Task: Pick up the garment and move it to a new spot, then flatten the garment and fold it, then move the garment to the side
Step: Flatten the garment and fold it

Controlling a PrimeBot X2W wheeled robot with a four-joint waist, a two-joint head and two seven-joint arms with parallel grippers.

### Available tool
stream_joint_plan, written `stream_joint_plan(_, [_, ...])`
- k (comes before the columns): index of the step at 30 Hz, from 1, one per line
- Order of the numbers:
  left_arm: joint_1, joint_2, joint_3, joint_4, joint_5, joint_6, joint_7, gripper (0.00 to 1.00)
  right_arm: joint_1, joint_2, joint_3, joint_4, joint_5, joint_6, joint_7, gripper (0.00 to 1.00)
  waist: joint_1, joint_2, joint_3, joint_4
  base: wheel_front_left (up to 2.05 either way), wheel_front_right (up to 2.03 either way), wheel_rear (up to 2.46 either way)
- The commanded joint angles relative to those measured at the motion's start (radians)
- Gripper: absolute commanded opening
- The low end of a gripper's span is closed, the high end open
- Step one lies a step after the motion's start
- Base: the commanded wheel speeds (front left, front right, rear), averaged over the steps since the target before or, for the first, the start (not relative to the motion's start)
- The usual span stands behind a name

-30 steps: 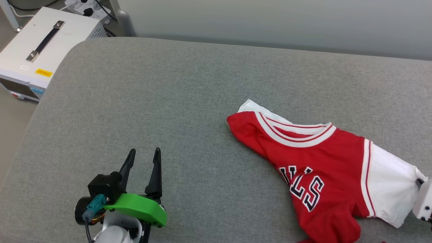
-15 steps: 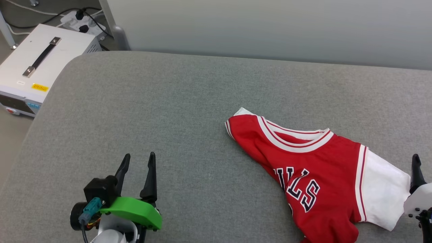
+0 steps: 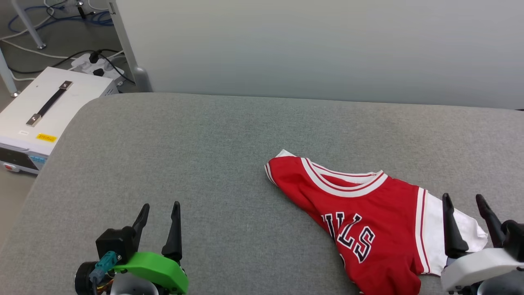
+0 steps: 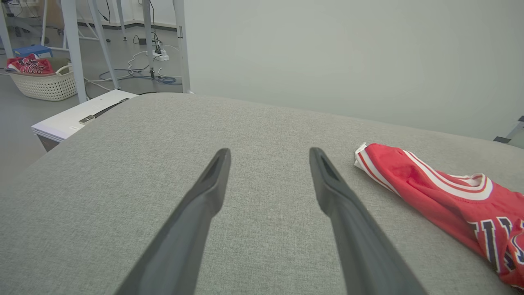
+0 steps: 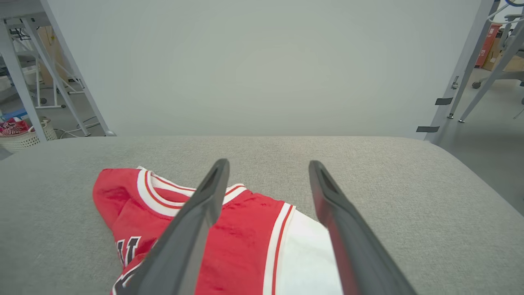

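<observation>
Off the left edge of the grey fabric-covered bench (image 3: 204, 155), down on the floor, sits a white metal box with a black strap handle (image 3: 61, 106). Farther off, in my left wrist view, a cream woven laundry basket (image 4: 45, 86) holds some red cloth.

My left jaws hang over the near-left corner of the bench. The two long dark fingers (image 3: 174, 229) are spread wide, with bare grey fabric showing between them and nothing in their grip. The garment lies well apart from them.

The garment, a red jersey-style T-shirt with white short sleeves (image 3: 368, 205), lies rumpled on the right half of the bench, closer to the near edge than the far one. Its red-and-white striped neck trim (image 3: 344, 186) faces the far edge. The black, white-outlined letters (image 3: 350, 237) on the chest run toward the near edge, partly lost in a fold. One red shoulder pokes toward the middle of the bench, and the white sleeve (image 3: 434, 246) spreads toward the right edge.

My right jaws are at the near-right corner, their dark fingers (image 3: 450, 229) also spread wide and holding nothing. In my right wrist view the white sleeve lies between them, and the left-hand finger crosses over the red chest. I cannot tell whether either fingertip touches the cloth.

A pale grey wall panel (image 3: 307, 49) stands along the far edge.
</observation>
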Motion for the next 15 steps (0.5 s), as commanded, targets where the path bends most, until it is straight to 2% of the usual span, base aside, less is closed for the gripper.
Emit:
stream_joint_plan(1, [0.015, 0.009, 0.0, -0.007, -0.003, 0.006, 0.006, 1.0, 0.026, 0.005, 0.014, -0.026, -0.002, -0.001, 0.004, 1.0, 0.0, 0.0, -0.006, -0.006, 0.0, 0.0, 0.0])
stream_joint_plan(8, [-0.008, 0.021, -0.007, -0.03, -0.005, 0.008, 0.044, 1.0, 0.094, 0.011, 0.07, -0.128, 0.028, -0.001, 0.04, 1.0, 0.0, 0.0, 0.015, -0.021, 0.0, 0.0, 0.0])
stream_joint_plan(12, [-0.079, 0.023, -0.038, -0.026, 0.0, -0.018, 0.084, 1.0, 0.089, 0.011, 0.074, -0.151, 0.04, -0.001, 0.047, 1.0, 0.0, 0.0, 0.051, -0.028, 0.0, 0.0, 0.0])
stream_joint_plan(15, [-0.169, 0.024, -0.083, -0.004, 0.012, -0.053, 0.149, 1.0, 0.068, 0.011, 0.071, -0.163, 0.043, -0.001, 0.051, 1.0, 0.0, 0.0, 0.094, -0.038, 0.0, 0.0, 0.0])
